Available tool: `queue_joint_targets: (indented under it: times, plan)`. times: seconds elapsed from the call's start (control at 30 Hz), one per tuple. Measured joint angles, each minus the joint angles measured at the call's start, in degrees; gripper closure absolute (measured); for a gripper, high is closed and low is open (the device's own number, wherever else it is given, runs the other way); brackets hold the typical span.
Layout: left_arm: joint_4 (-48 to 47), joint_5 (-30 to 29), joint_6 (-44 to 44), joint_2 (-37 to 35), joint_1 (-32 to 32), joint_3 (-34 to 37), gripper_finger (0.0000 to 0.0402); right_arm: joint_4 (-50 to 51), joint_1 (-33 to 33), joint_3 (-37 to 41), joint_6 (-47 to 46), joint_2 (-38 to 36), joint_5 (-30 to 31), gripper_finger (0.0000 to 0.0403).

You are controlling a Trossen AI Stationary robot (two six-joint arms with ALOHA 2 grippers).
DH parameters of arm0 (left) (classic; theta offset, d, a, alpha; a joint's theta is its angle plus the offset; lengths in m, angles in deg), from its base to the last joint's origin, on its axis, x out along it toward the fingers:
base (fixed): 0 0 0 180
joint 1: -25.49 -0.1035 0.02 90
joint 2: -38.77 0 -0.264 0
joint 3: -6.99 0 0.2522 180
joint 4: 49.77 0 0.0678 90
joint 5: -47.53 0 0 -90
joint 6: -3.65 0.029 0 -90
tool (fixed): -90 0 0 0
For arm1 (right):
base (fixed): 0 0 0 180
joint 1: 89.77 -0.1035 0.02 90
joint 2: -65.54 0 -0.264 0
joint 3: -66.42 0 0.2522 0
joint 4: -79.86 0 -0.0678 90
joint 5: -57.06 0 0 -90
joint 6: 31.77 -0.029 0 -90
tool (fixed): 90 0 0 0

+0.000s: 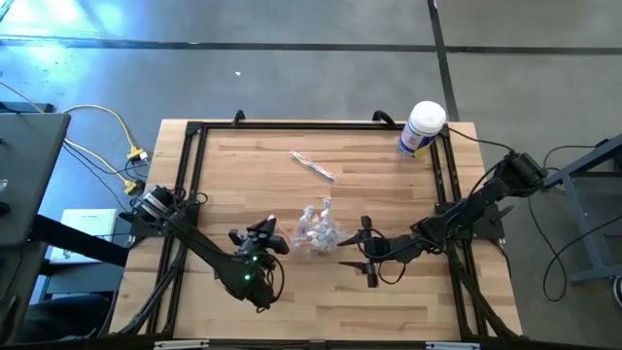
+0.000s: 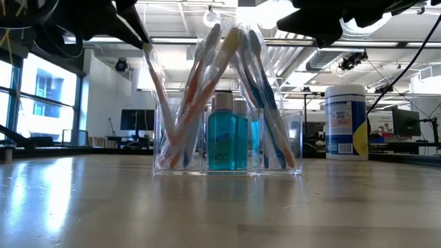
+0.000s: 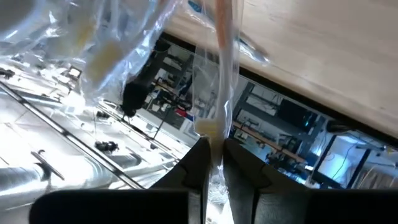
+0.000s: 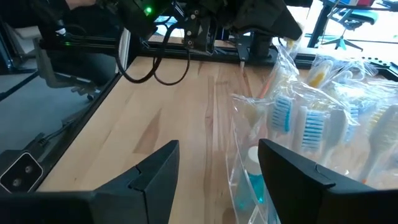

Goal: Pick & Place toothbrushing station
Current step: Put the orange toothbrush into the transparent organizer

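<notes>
The toothbrushing station [image 2: 227, 148], a small see-through plastic holder with faint glassy edges, stands upright near the middle of the pale wooden worktop [image 1: 321, 292]. Inside it lean several plastic-wrapped toothbrushes [image 2: 207, 83], some with orange handles and some with blue, their tops crossing above the holder. Two small bottles of teal liquid [image 2: 224, 141] stand between them in the middle part.

The left gripper [image 3: 214, 162] sits just beside the station on the left arm's side. Its fingers [image 3: 193, 168] are nearly closed, pinching the end of a clear wrapper around an orange-handled toothbrush [image 3: 221, 74] that rises from the holder. In the high view this gripper [image 1: 275, 240] is close against the bundle.

The right gripper [image 4: 217, 171] hangs on the station's other side, near it but not touching. Its fingers [image 4: 155, 171] stand well apart and hold nothing, with the wrapped brush heads with blue bristles [image 4: 298, 121] showing just beyond them.

A separate wrapped toothbrush [image 1: 313, 166] lies flat on the worktop, well apart from the station toward the far edge. A white canister with a blue label [image 1: 422, 128] stands at the far corner on the right arm's side.
</notes>
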Motion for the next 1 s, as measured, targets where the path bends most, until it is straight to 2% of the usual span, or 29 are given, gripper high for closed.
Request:
queue_joint_targets:
  times: [0.2,0.3,0.47,0.57,1.0]
  plan:
    - [1.7,-3.7,5.2,0.0,0.5,0.0,0.0367,0.1,0.0,0.0,0.0,0.0,0.0,0.0192]
    - [6.1,-5.2,8.0,0.0,0.5,0.0,0.0366,0.1,0.0,0.0,0.0,0.0,0.0,0.0192]
    - [12.8,-5.2,15.9,0.0,0.5,0.0,0.0366,0.1,0.0,0.0,0.0,0.0,0.0,0.0192]
    - [13.6,-4.8,20.3,0.0,0.5,0.0,0.0366,0.2,0.0,0.0,0.0,0.0,0.0,0.0192]
    - [20.5,-4.4,21.1,0.0,0.3,0.0,0.0366,0.2,0.0,0.0,0.2,0.0,0.0,0.0192]
